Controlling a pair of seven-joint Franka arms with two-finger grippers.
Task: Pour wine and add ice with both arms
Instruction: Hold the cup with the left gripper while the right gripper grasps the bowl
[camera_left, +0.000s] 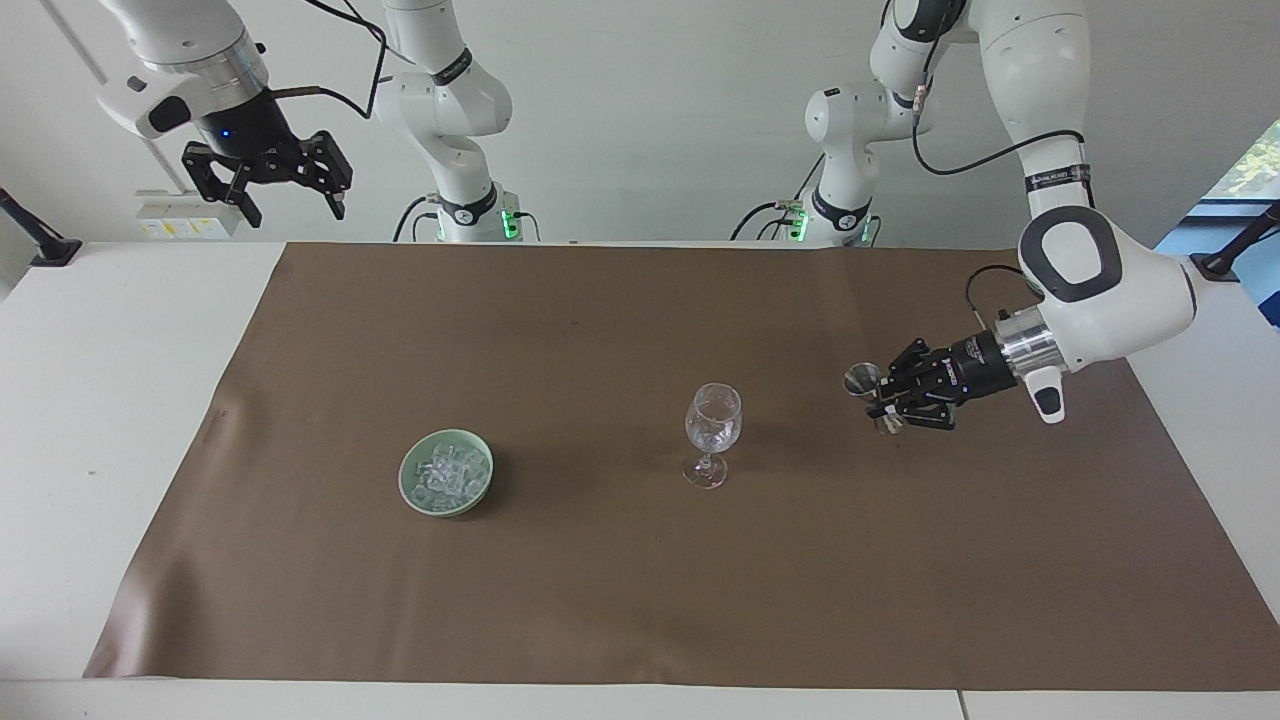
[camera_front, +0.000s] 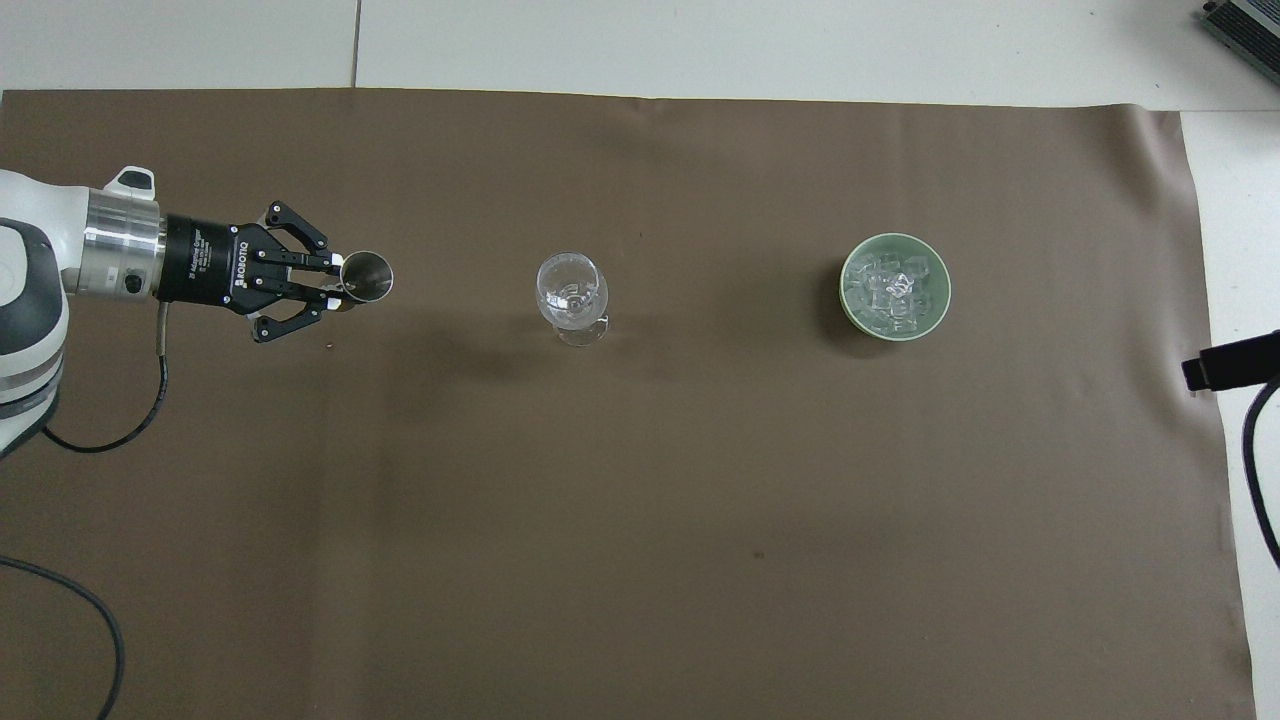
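Note:
A clear stemmed wine glass (camera_left: 713, 420) (camera_front: 570, 290) stands upright mid-mat. Toward the left arm's end of the table, my left gripper (camera_left: 884, 402) (camera_front: 336, 285) reaches in at a slant, well above the mat, shut on the waist of a small steel jigger (camera_left: 862, 380) (camera_front: 366, 276). The jigger is tilted with its open cup facing up at a slant. Its foot does not touch the mat. The ice (camera_left: 447, 472) (camera_front: 893, 288) lies heaped in a pale green bowl (camera_left: 404, 478) (camera_front: 848, 300) toward the right arm's end. My right gripper (camera_left: 295, 208) waits open, high over the table's edge by the robots.
A brown mat (camera_left: 640, 600) (camera_front: 640, 520) covers most of the white table (camera_left: 110, 400). A black cable (camera_front: 150, 400) trails from the left wrist over the mat. A black clamp (camera_left: 40, 245) sits at the table's corner by the right arm.

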